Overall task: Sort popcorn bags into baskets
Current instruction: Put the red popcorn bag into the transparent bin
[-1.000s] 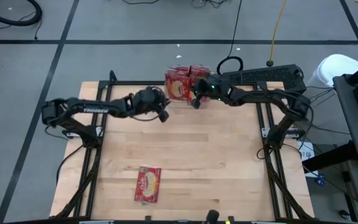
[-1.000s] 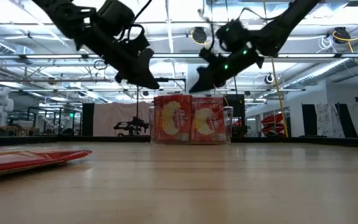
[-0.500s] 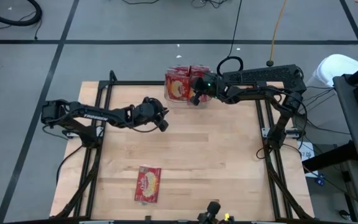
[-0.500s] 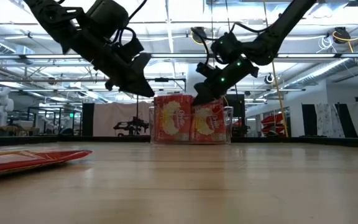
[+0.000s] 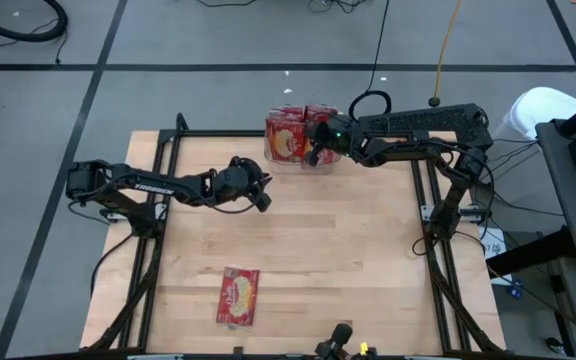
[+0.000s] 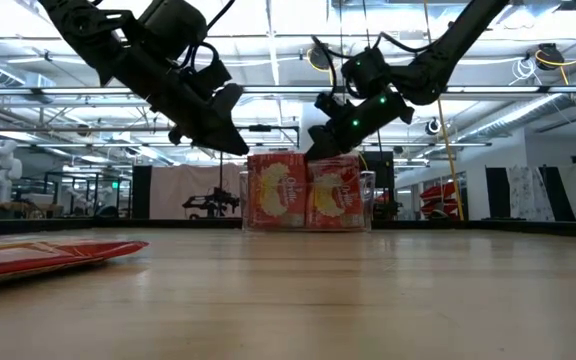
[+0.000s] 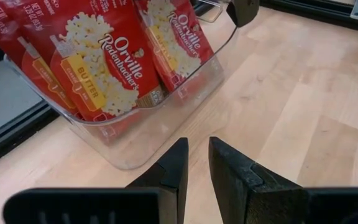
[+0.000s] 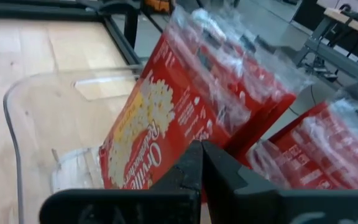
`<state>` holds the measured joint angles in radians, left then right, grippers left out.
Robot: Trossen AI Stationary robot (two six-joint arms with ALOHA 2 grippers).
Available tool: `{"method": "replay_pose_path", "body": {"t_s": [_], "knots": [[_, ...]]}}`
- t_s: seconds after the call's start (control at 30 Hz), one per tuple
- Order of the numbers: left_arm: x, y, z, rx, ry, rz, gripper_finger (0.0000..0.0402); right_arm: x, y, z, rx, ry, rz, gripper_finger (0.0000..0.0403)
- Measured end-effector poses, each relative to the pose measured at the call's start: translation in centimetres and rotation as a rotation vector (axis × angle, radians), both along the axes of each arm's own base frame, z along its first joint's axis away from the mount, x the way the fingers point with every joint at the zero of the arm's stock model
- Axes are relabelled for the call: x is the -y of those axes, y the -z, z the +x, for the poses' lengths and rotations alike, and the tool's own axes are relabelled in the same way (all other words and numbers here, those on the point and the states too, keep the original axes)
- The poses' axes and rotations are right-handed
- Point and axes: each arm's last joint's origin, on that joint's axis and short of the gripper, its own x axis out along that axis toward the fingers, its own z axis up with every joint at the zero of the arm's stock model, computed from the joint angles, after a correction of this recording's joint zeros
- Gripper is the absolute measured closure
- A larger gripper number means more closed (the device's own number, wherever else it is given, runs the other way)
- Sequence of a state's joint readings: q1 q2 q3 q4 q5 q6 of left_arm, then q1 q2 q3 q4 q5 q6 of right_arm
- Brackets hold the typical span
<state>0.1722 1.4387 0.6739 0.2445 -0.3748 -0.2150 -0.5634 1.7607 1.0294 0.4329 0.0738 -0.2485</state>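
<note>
Your right hand point(image 5: 314, 152) hangs over the clear basket point(image 5: 326, 160) at the far edge of the worktop point(image 5: 368, 260), its fingers pressed fully together and holding nothing. The tips sit right at the top edge of the popcorn bags point(image 5: 290, 137) that stand upright inside. The right wrist view shows them at the face of one leaning bag point(image 8: 166, 130), with bare basket floor beside it.

Watch that contact. If you push down or sideways with the hand closed, you can tip the leaning bag flat across the open space, or crumple its wrapper. The basket looks light, so a sideways shove could also slide it toward the worktop's far edge, which is close.

Your left hand point(image 5: 260, 195) is in the air, out toward the middle of the worktop and well short of the basket. Its fingers point(image 7: 173, 171) stand narrowly apart with nothing between them. Its wrist view looks at the basket wall point(image 7: 135, 134) and the bags behind it.

One loose bag point(image 5: 238, 296) lies flat near the front edge, well apart from both hands. With the fingers this narrow, the left hand would land on top of it rather than around it, so open wider first. A flat packet on smooth wood may also skid away, perhaps off the front edge.
</note>
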Motion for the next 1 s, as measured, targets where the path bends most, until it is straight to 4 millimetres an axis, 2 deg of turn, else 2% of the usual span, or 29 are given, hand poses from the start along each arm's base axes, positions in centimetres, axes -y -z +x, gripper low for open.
{"method": "replay_pose_path", "body": {"t_s": [0.43,0.6,1.0], "knots": [[-0.1,-0.2,0.1,0.016,0.009,0.018,0.0332,0.1,-0.4,0.0,0.03,-0.017,-0.005,0.0403],[0.0,-0.1,0.1,0.006,0.012,0.008,0.0332,-0.1,0.1,-0.1,-0.026,0.029,0.005,0.0403],[0.8,-0.3,0.3,0.038,0.036,0.0,0.0332,0.4,0.9,0.7,0.059,0.035,-0.028,0.0403]]}}
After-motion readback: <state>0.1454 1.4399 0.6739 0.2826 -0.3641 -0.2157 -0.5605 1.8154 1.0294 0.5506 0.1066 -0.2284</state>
